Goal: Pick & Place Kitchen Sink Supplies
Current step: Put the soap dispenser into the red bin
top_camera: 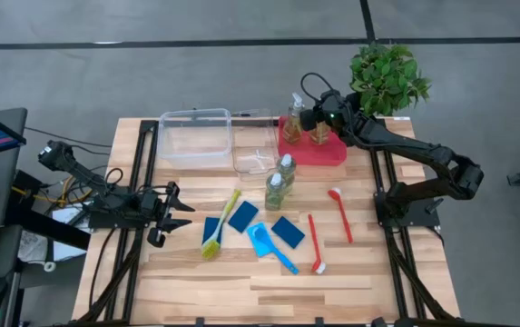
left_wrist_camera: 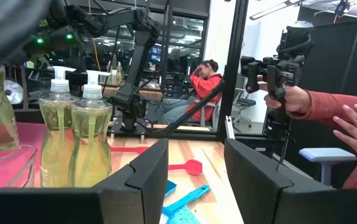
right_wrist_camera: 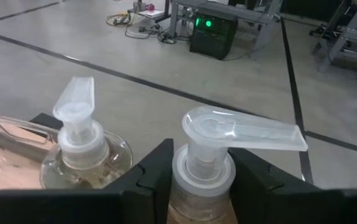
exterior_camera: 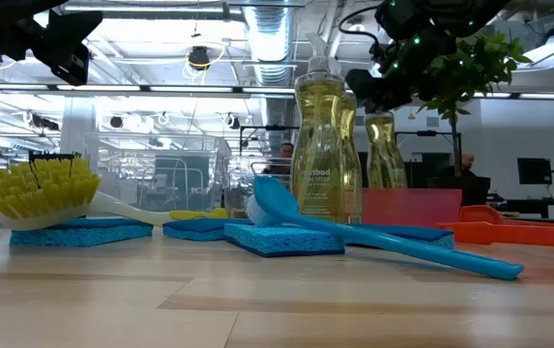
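Sponges (top_camera: 241,216) and brushes (top_camera: 220,225) lie nearest on the tabletop (top_camera: 332,282), with two pump bottles (top_camera: 279,183) upright behind them beside the clear bins (top_camera: 195,136). At the left edge the left gripper (top_camera: 171,213) waits, fingers apart and empty. Far right, on the red tray (top_camera: 332,152) by the plant (top_camera: 387,77), the right gripper (right_wrist_camera: 200,171) reaches down, its fingers either side of a bottle's neck (right_wrist_camera: 203,168) (whether they are actually clamped, I cannot tell), another bottle (right_wrist_camera: 78,149) beside it.
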